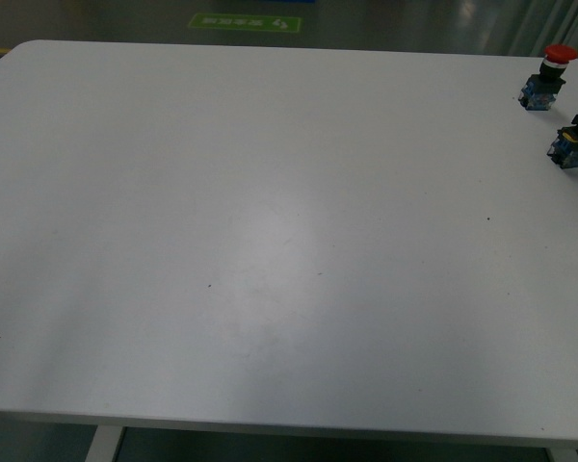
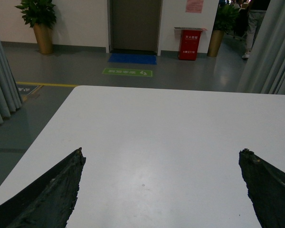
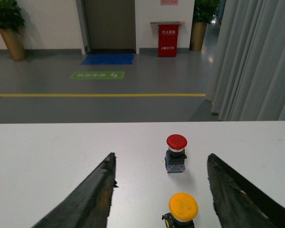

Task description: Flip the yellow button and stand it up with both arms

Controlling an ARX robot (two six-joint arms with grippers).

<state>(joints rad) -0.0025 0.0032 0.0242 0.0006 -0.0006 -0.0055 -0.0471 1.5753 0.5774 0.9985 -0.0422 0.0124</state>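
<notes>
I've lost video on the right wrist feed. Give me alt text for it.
The open right gripper frames two buttons on the white table: the yellow button nearest, cap up, cut off by the picture's edge, and a red button standing beyond it. Past the table are grey floor, a door and a grey curtain.

No wording is showing clearly enough to read. A green floor sign (image 3: 97,75) is carrying pale characters and an arrow, too blurred to make out. A red cabinet (image 3: 168,40) is bearing small white lettering, also illegible. A pink notice (image 2: 194,5) on the wall is showing nothing readable.
</notes>
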